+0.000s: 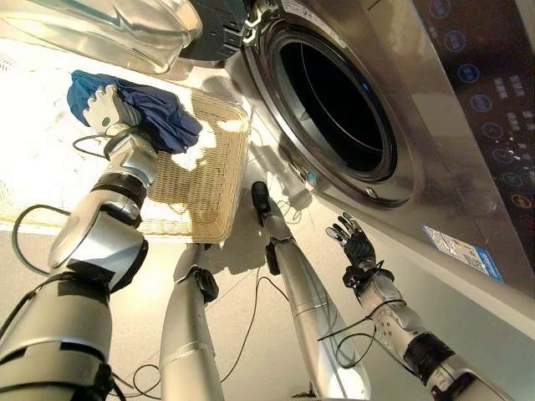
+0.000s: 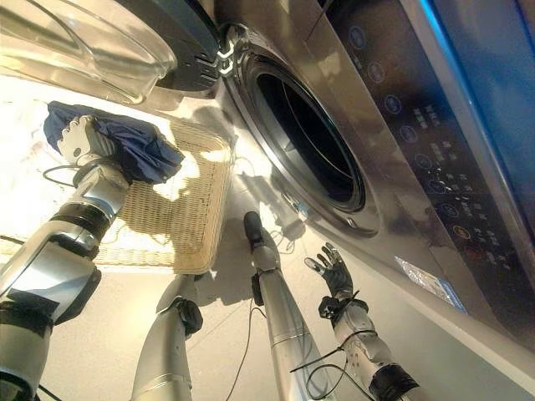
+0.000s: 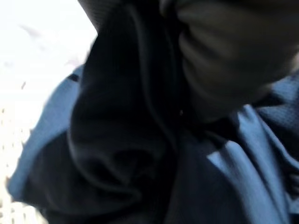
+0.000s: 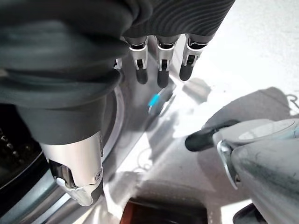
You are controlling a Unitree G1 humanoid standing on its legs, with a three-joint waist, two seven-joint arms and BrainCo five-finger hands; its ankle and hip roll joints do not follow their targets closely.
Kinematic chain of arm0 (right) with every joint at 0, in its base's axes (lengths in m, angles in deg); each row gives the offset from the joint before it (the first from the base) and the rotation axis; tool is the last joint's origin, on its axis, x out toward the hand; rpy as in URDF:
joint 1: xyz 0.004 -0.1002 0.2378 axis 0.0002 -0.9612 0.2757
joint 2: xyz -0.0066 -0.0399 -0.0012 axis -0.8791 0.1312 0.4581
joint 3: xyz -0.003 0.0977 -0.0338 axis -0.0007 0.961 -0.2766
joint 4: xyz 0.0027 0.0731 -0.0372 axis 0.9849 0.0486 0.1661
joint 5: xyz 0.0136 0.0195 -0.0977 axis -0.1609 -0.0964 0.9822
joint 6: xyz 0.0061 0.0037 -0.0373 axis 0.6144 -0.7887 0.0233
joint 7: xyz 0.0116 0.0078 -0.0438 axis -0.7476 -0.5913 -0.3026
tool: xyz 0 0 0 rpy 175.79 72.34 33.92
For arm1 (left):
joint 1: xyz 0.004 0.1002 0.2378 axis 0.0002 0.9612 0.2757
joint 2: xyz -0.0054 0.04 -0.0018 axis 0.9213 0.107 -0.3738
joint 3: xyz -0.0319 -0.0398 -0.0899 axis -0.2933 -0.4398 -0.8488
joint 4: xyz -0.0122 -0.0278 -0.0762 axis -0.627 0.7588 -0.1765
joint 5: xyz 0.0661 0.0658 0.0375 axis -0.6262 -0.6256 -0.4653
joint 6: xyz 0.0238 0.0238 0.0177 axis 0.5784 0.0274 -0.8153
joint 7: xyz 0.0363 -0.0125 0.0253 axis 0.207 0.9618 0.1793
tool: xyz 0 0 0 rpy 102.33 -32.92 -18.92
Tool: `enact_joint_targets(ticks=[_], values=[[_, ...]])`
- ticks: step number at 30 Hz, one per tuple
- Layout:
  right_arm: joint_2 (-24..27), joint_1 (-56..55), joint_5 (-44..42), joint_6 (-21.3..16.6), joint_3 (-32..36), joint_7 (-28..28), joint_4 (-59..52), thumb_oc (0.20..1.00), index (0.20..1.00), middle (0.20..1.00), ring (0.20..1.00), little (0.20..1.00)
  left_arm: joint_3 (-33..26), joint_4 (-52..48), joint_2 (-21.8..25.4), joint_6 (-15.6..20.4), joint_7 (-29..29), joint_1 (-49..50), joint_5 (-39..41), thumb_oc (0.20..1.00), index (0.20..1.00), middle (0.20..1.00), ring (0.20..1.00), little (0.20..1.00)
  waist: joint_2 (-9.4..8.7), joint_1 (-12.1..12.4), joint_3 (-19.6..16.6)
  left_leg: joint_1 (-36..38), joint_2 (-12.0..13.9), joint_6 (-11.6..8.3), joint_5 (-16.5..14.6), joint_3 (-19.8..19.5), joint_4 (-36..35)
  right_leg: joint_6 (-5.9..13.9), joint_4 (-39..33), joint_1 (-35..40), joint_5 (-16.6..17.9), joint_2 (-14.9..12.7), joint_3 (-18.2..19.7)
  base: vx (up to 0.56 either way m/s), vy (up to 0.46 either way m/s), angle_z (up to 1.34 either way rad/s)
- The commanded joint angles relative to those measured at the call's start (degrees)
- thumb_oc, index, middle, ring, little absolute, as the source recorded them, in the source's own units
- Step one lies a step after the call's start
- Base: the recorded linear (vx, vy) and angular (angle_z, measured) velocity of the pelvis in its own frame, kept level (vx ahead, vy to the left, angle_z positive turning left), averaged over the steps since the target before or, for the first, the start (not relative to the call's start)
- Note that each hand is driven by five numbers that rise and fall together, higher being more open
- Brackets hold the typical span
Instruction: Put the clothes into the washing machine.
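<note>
Looking down through the eye views, my left hand [image 1: 107,107] clutches one blue garment [image 1: 150,113] above the single wicker basket [image 1: 205,180]; the washing machine [image 1: 334,109] gapes, nothing loaded yet. Left wrist: bunched blue cloth, probably gripped. Right wrist: my right hand [image 4: 159,65] spread, idle.

1. Clothes [image 1: 155,113]: one dark blue garment, bunched and crumpled, with deep folds showing up close in the left wrist view [image 3: 140,154].
2. It is held up over the middle of the wicker basket's far side, draping down toward the basket.
3. Washing machine [image 1: 401,150]: silver front-loader just right of the basket, round drum opening [image 1: 334,104] dark, glass door [image 1: 109,29] swung open above the basket.
</note>
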Motion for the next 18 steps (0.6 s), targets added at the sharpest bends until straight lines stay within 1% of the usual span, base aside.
enact_joint_targets(ticks=[1,3,4,5,7,8,10,11,12,13,14,15,16,17,18], values=[[0.1,-5.2,1.2,-2.8,0.5,-0.3,-6.1,1.0,1.0,1.0,1.0,1.0,-3.6,-3.5,-3.5,4.5,3.3,7.7,1.9,0.2,0.2,0.2,0.2,0.2,-2.27,1.4,-0.5,3.1,-4.1,-1.88,-8.4,0.6,5.6,2.99,-10.4,3.6,4.9,4.2,0.5,-0.02,-0.046,0.23],[0.2,-6.1,2.6,-4.8,1.4,-1.0,-8.1,1.0,1.0,1.0,1.0,1.0,-5.0,-8.6,-3.2,5.9,0.8,11.1,-0.9,0.2,0.2,0.2,0.2,0.2,-1.51,2.8,-0.5,4.4,-4.7,-1.97,-6.9,-0.5,2.9,2.94,-11.1,5.0,4.9,4.4,0.1,-0.07,-0.084,0.24],[0.2,-5.6,4.5,-6.0,2.5,-1.4,-9.4,1.0,1.0,1.0,1.0,1.0,-5.6,-12.1,-2.7,4.7,-1.2,12.4,-4.9,0.2,0.2,0.2,0.2,0.2,-1.29,3.4,-0.5,3.6,-5.3,-1.66,-3.9,-0.3,0.7,2.66,-11.6,4.1,6.5,4.1,-0.2,-0.11,-0.1,0.21],[0.3,-5.8,5.4,-6.7,2.7,-1.7,-10.1,1.0,1.0,1.0,1.0,1.0,-5.7,-13.6,-2.4,3.5,-3.4,13.6,-8.7,0.2,0.2,0.2,0.2,0.2,-1.0,4.0,-0.5,4.1,-5.3,-1.69,-3.2,-0.7,-0.5,2.67,-11.7,4.7,6.5,4.1,-0.5,-0.1,-0.08,0.23],[0.3,-5.8,5.6,-6.8,2.8,-1.8,-10.2,1.0,1.0,1.0,1.0,1.0,-5.7,-13.9,-2.3,3.4,-3.7,13.8,-9.4,0.2,0.2,0.2,0.2,0.2,-0.93,4.1,-0.5,4.2,-5.3,-1.71,-3.0,-0.8,-0.8,2.69,-11.7,4.8,6.5,4.1,-0.6,-0.03,-0.039,0.14],[0.6,-6.0,7.6,-8.0,3.4,-2.8,-11.5,1.0,1.0,1.0,1.0,1.0,-6.4,-17.2,-1.2,3.3,-6.3,16.9,-11.3,0.2,0.2,0.2,0.2,0.2,-0.29,5.5,-0.5,5.4,-5.3,-1.88,-1.6,-1.6,-3.1,2.73,-12.0,6.1,6.4,4.1,-1.6,-0.06,-0.067,0.09],[1.2,-6.1,9.3,-9.0,4.1,-3.4,-12.9,1.0,1.0,1.0,1.0,1.0,-8.1,-20.3,-0.8,4.1,-8.2,20.4,-11.9,0.2,0.2,0.2,0.2,0.2,0.35,6.8,-0.5,6.7,-5.0,-2.17,-0.3,-2.1,-5.6,2.8,-12.4,7.6,6.2,4.0,-2.5,-0.06,-0.071,0.13],[1.2,-6.2,10.4,-9.6,4.6,-4.0,-13.4,1.0,1.0,1.0,1.0,1.0,-8.9,-22.1,-0.6,5.3,-9.2,22.6,-11.4,0.2,0.2,0.2,0.2,0.2,0.73,7.6,-0.5,7.5,-4.8,-2.37,0.4,-2.5,-6.9,2.89,-12.6,8.4,6.1,3.8,-3.2,-0.08,-0.076,0.14],[1.3,-6.0,13.4,-10.6,5.0,-4.8,-14.2,1.0,1.0,1.0,1.0,1.0,-10.1,-24.4,-0.8,7.0,-10.4,25.4,-10.6,0.2,0.2,0.2,0.2,0.2,1.32,8.7,-0.5,8.6,-4.6,-2.66,1.3,-2.9,-8.8,3.11,-13.0,9.4,6.0,3.5,-4.2,-0.06,-0.065,0.11],[1.3,-6.0,13.4,-10.6,5.0,-4.8,-14.2,1.0,1.0,1.0,1.0,1.0,-10.1,-24.4,-0.8,7.0,-10.4,25.4,-10.6,0.2,0.2,0.2,0.2,0.2,1.32,8.7,-0.5,8.6,-4.6,-2.66,1.3,-2.9,-8.8,3.11,-13.0,9.4,6.0,3.5,-4.2,-0.08,-0.052,0.12],[1.2,-5.4,16.5,-10.1,5.7,-5.8,-15.9,1.0,1.0,1.0,1.0,1.0,-11.8,-27.7,-1.5,8.9,-10.7,28.8,-8.6,0.2,0.2,0.2,0.2,0.2,1.91,9.8,-0.5,10.0,-4.3,-2.86,2.3,-3.5,-11.0,3.33,-13.5,10.8,5.9,3.2,-5.2,-0.05,-0.03,0.16],[1.3,-5.1,17.7,-9.7,5.9,-6.6,-16.7,1.0,1.0,1.0,1.0,1.0,-12.6,-29.3,-1.8,10.3,-9.9,30.3,-7.3,0.2,0.2,0.2,0.2,0.2,2.12,10.4,-0.5,10.7,-4.2,-2.99,2.7,-3.7,-12.0,3.44,-13.8,11.5,5.8,3.0,-5.6,-0.09,-0.042,0.21],[1.3,-4.4,20.3,-8.7,6.2,-7.2,-17.7,1.0,1.0,1.0,1.0,1.0,-14.1,-31.6,-2.6,13.0,-7.8,32.9,-2.6,0.2,0.2,0.2,0.2,0.2,2.51,11.3,-0.5,11.9,-4.0,-3.17,3.4,-4.1,-13.6,3.6,-14.4,12.6,5.7,2.8,-6.4,-0.07,-0.042,0.16],[1.2,-3.9,21.7,-7.3,6.4,-7.6,-18.3,1.0,1.0,1.0,1.0,1.0,-15.3,-33.1,-3.7,14.3,-6.4,34.7,-0.8,0.2,0.2,0.2,0.2,0.2,2.68,11.8,-0.5,12.5,-3.9,-3.26,3.7,-4.3,-14.4,3.74,-14.6,13.2,5.7,2.6,-6.8,-0.09,-0.055,0.18],[0.9,-3.0,24.2,-5.7,6.3,-8.3,-19.1,1.0,1.0,1.0,1.0,1.0,-16.8,-35.1,-5.8,16.7,-4.1,37.7,2.3,0.2,0.2,0.2,0.2,0.2,2.97,12.8,-0.5,13.6,-3.8,-3.41,4.4,-4.9,-15.9,3.94,-15.1,14.4,5.7,2.4,-7.5,-0.08,-0.056,0.2]])
